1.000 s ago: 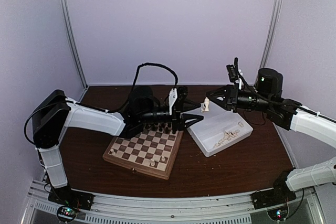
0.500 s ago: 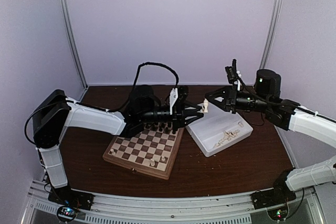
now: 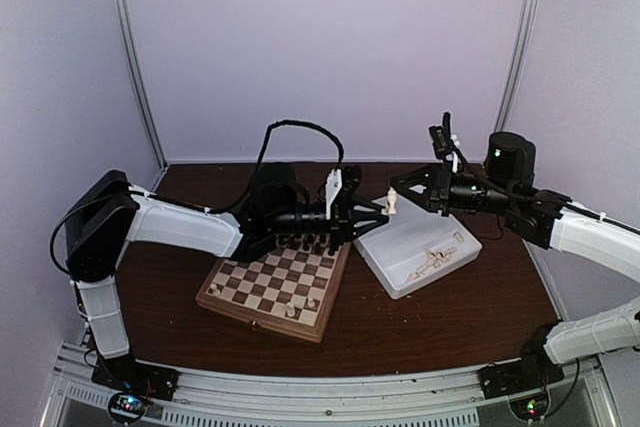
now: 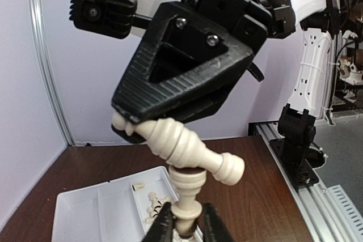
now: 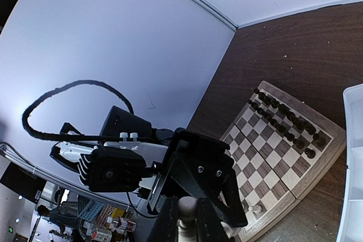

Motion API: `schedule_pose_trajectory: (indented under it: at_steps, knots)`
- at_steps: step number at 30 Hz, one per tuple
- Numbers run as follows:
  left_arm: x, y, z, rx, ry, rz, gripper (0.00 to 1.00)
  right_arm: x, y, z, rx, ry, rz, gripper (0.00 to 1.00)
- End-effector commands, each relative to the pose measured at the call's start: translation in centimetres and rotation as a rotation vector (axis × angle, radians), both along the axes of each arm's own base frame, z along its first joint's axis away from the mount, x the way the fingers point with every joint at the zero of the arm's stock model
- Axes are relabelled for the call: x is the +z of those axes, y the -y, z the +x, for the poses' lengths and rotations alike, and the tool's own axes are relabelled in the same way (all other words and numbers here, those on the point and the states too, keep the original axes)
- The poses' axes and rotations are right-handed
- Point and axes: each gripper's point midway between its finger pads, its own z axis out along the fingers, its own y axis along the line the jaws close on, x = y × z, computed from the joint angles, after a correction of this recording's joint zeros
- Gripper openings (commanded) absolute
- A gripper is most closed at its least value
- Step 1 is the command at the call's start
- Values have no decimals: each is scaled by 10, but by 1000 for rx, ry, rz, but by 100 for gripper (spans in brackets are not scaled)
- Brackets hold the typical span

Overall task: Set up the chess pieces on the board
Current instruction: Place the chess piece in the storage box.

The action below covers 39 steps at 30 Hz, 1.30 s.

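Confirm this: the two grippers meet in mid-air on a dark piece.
Not dark: the two pieces between the left gripper and the right gripper are cream, as the left wrist view shows. They do meet in mid-air.

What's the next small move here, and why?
Probably keep both tools shut and draw them apart: two cream chess pieces hang in mid-air, one held by each tool, and the left tool's fingers pinch the stem of theirs.

Light is soft and even, with faint shadows on the dark desk [image 3: 450, 317]. The right wrist view bends strongly at its edges.
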Motion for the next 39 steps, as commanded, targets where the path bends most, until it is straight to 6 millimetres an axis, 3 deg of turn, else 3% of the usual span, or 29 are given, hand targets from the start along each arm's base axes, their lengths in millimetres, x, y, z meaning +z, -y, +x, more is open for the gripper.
schedule_pose_trajectory:
  at_steps: [1, 6, 16, 24, 32, 39]
  knots:
    - [12, 3, -3, -10, 25, -20, 9, 8, 1, -5, 13, 26, 20, 3]
    - [12, -2, -6, -4, 29, 5, 0, 5, 3, -5, -2, 31, -1, 3]
    - [3, -27, -8, 75, 23, 138, 0, -25, 24, -1, -94, 58, -185, 3]
    - [-8, -72, -18, 171, -65, 363, 0, -57, 45, 6, -180, 81, -339, 2]
    - [-30, -137, -23, 373, -234, 627, 0, -84, 56, 13, -220, 75, -432, 1]
    - [-40, -228, -31, 593, -201, 922, 0, -95, 56, 17, -218, 71, -466, 1]
